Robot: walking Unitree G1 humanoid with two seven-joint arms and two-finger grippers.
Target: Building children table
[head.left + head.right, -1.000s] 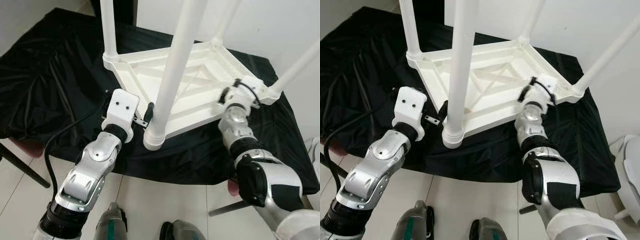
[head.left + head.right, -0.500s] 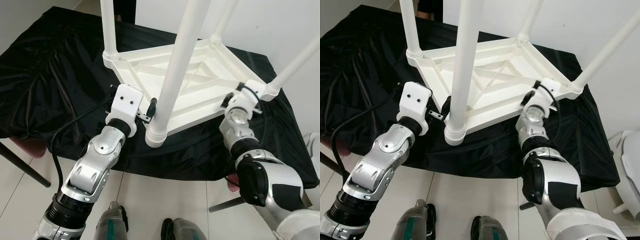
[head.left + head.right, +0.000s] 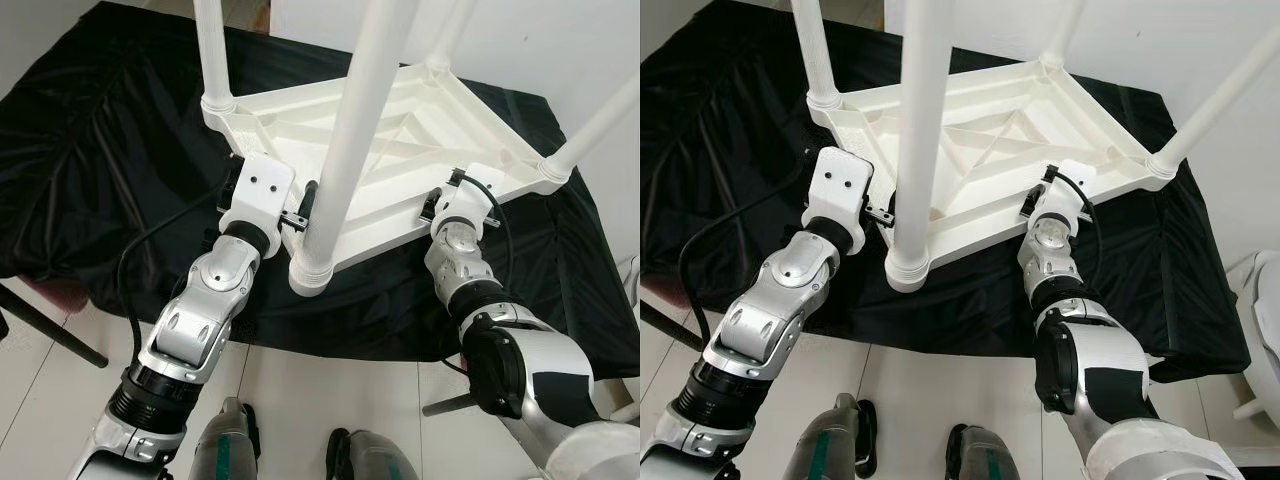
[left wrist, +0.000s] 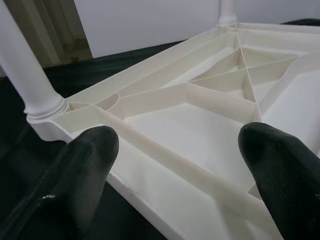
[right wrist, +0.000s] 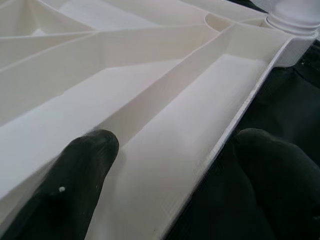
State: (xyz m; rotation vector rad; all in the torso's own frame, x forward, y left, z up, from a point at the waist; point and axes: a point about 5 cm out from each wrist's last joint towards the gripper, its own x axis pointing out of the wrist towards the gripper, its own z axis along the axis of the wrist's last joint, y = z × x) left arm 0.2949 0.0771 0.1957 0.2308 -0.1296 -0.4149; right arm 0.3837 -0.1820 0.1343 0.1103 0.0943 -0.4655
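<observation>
Now that both arms have closed in, my left gripper and right gripper straddle the near edges of the upturned children's table, fingers spread. It seems ready to be lifted or turned over.

You see a plain white table, its ribbed underside and four round legs the same unpatterned white, lying on a black cloth creased with grey sheen. Your silver arms end in white wrist blocks; the left gripper and right gripper show matte black fingers. A black cable loops off the left arm. Below, the floor is pale, off-white tile, and the wall behind is white.
</observation>
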